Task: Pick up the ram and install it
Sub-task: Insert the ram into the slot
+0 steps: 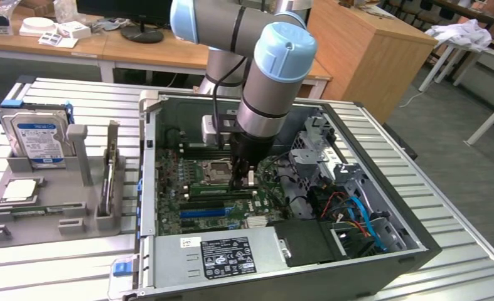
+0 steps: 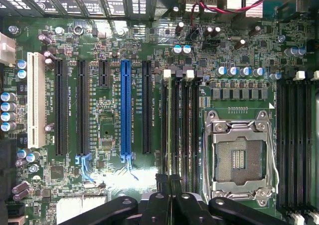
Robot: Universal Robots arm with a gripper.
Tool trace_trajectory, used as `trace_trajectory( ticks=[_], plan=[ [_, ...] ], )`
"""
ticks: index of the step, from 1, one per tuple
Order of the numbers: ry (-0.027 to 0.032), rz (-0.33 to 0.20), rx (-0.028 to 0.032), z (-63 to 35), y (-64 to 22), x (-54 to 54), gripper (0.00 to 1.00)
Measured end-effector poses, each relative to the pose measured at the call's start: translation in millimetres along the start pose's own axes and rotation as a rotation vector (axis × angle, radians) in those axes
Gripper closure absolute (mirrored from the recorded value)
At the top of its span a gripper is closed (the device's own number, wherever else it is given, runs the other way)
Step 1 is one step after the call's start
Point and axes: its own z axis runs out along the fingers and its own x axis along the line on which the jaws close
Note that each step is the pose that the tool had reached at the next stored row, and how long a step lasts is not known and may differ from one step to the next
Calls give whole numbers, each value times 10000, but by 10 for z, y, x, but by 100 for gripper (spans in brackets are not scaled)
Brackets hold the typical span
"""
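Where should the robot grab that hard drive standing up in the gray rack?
Probably by its top edge, coming straight down and pinching the two flat faces. The hard drive stands upright with its lower end sunk in the gray rack, so only the upper part is free.

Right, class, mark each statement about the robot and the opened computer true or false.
1. The tool is inside the open computer case, over the motherboard. True.
2. The hard drive sits inside the case. False: it stands in the grey tray beside the case, on the exterior view's left.
3. The CPU socket is empty. True.
4. A card is plugged into the blue slot. False: the slot is empty.
5. The tool is wide open. False: it is shut.
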Motion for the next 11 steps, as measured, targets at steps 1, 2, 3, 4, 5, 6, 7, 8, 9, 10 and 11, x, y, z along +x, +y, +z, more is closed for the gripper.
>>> trace_trajectory(
  ticks=[1, 2, 3, 4, 5, 6, 7, 8, 9, 10, 11],
  plan=[
    [1, 0, 0, 0, 0, 0, 88],
    [0, 2, -1, 0, 0, 0, 88],
    [0, 1, 0, 0, -2, 0, 88],
    [0, 0, 0, 0, -4, 0, 88],
    [0, 0, 0, 0, -5, 0, 88],
    [0, 0, 0, 0, -5, 0, 88],
    [0, 0, 0, 0, -5, 0, 88],
    [0, -2, 0, 0, -5, 0, 88],
    [0, -9, 0, 0, -5, 0, 88],
    [0, -17, -1, 0, -5, 0, 88],
    [0, -27, -3, 0, -5, 0, 88]
  ],
)
